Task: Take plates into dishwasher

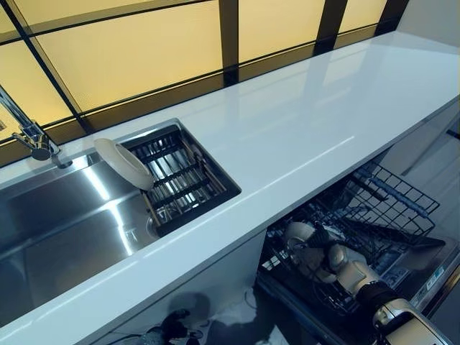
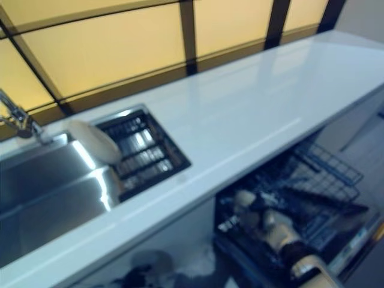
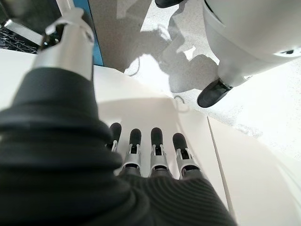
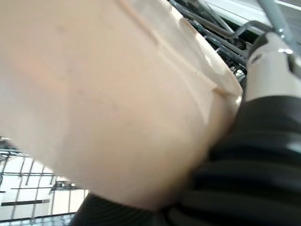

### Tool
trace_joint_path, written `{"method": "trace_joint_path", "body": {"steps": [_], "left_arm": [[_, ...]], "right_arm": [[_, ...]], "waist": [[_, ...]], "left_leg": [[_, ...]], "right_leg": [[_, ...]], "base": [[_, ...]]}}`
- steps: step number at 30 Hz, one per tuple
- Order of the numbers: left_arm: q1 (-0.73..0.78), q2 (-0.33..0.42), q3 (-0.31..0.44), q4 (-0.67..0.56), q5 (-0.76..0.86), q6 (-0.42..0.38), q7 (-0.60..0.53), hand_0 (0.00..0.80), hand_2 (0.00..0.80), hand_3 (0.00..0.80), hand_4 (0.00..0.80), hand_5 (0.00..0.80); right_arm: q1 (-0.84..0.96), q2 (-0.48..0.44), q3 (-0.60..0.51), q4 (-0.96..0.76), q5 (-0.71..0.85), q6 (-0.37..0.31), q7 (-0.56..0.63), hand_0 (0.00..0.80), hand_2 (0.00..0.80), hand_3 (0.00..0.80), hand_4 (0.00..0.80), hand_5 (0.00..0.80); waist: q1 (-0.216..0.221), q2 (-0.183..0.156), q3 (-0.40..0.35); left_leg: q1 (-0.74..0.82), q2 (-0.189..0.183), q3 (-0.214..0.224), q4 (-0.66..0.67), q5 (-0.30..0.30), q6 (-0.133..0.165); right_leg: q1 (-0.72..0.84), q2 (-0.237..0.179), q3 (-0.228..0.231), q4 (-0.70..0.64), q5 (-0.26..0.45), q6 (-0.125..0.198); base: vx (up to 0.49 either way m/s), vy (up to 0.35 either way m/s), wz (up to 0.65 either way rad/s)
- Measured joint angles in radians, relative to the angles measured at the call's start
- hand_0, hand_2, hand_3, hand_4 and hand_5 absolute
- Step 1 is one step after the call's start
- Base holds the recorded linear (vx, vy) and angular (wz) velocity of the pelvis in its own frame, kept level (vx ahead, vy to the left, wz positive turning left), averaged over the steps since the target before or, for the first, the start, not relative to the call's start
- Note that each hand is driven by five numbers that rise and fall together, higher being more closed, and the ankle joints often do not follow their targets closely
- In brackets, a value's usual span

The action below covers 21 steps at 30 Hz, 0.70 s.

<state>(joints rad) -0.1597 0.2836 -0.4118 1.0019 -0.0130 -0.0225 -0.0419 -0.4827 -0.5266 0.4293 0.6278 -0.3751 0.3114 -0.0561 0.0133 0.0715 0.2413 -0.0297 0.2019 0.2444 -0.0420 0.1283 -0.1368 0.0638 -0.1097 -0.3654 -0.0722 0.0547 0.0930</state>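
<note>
Item 1, plate (image 4: 108,99): cream, rigid, glazed. It fills the right wrist view, pressed against the right hand (image 1: 323,260), which reaches down into the dishwasher rack (image 1: 392,208) at about 4 o'clock from the sink. The thumb shows beside the rim; the fingers are hidden behind the plate, so whether they clasp it cannot be told.

Item 2, second plate (image 1: 123,164): white, standing tilted on edge at the 9 o'clock side of the dark drying rack (image 1: 180,176), which is set into the sink (image 1: 65,223).

Item 3, left hand (image 3: 150,150): hangs low in front of the white cabinet below the counter (image 1: 302,122), fingers straight and relaxed, holding nothing.

Item 4, faucet (image 1: 32,136): at 10 o'clock of the sink.

Handling, as judged: both plates are likely ceramic, stiff, fairly light, slick when glazed or wet, and breakable if knocked against the rack wires. The best hold is probably at the rim, thumb on one face and fingers on the other, keeping the plate on edge so it slides between the tines.
</note>
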Motion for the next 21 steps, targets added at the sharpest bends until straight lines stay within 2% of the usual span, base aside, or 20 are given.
{"method": "trace_joint_path", "body": {"steps": [7,10,16,21], "left_arm": [[0.001,0.004,0.002,-0.001,0.0,0.013,0.005,0.0,0.0,0.0,0.0,0.0],[0.001,0.01,0.005,-0.001,0.0,0.016,0.006,0.0,0.0,0.0,0.0,0.0],[0.007,0.009,0.02,-0.003,0.001,0.015,0.006,0.0,0.0,0.0,0.0,0.0],[0.008,0.008,0.026,-0.006,0.001,0.015,0.006,0.0,0.0,0.0,0.0,0.0]], "right_arm": [[0.097,-0.021,-0.067,-0.088,0.055,-0.011,-0.008,0.0,0.0,0.0,0.0,0.0],[0.125,-0.022,-0.069,-0.115,0.051,-0.023,0.009,0.0,0.0,0.0,0.0,0.0],[0.174,-0.022,-0.077,-0.179,0.044,-0.032,0.088,0.0,0.0,0.0,0.0,0.0],[0.197,-0.011,-0.051,-0.216,0.044,-0.046,0.171,0.0,0.0,0.0,0.0,0.0]], "waist": [[-0.006,-0.017,0.011],[-0.025,-0.032,0.022],[-0.027,-0.036,0.027],[-0.025,-0.038,0.03]], "left_leg": [[0.001,0.0,0.002,-0.003,0.0,0.0],[0.002,0.0,0.003,-0.004,0.0,0.0],[0.022,0.001,0.025,-0.016,0.0,0.0],[0.024,0.001,0.026,-0.016,0.0,0.0]], "right_leg": [[-0.001,0.001,0.001,-0.001,0.001,-0.002],[-0.001,0.001,0.003,-0.001,0.002,-0.002],[0.001,0.002,0.021,-0.002,0.002,-0.002],[0.001,0.002,0.021,-0.002,0.002,-0.003]], "base": [[0.0,0.0,0.0],[0.006,-0.001,-0.01],[0.018,0.006,-0.09],[0.003,0.001,-0.01]]}}
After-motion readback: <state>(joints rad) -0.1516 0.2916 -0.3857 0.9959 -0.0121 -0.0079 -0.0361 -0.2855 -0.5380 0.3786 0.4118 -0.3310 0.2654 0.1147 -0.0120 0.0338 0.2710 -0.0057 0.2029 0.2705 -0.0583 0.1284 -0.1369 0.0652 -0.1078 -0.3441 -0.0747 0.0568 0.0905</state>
